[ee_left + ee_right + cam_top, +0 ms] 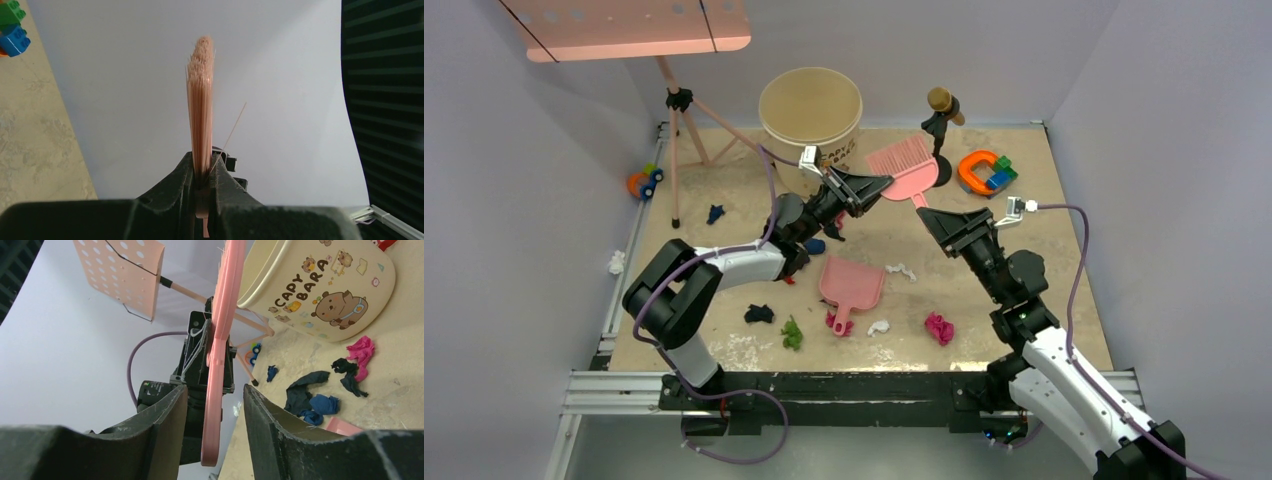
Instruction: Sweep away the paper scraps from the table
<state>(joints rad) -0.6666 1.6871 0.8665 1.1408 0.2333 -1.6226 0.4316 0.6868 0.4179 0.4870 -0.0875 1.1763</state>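
My left gripper (865, 188) is shut on a pink hand brush (903, 163) and holds it in the air; its bristles (201, 100) stand up from between the jaws (206, 182). My right gripper (930, 216) is open, its jaws on either side of the brush handle (215, 390) without touching it. A pink dustpan (852, 284) lies on the beige table (1044, 270). Paper scraps lie around it: black (759, 313), green (792, 334), magenta (939, 327), white (879, 327), blue (814, 245). Blue (322, 404) and magenta (364, 350) scraps show in the right wrist view.
A cream bucket (811, 105) stands at the back, also in the right wrist view (320, 285). A pink stand on a tripod (686, 130) is at the back left. Toy blocks (986, 170) and a black post (941, 110) are at the back right. A toy car (644, 182) sits at the left edge.
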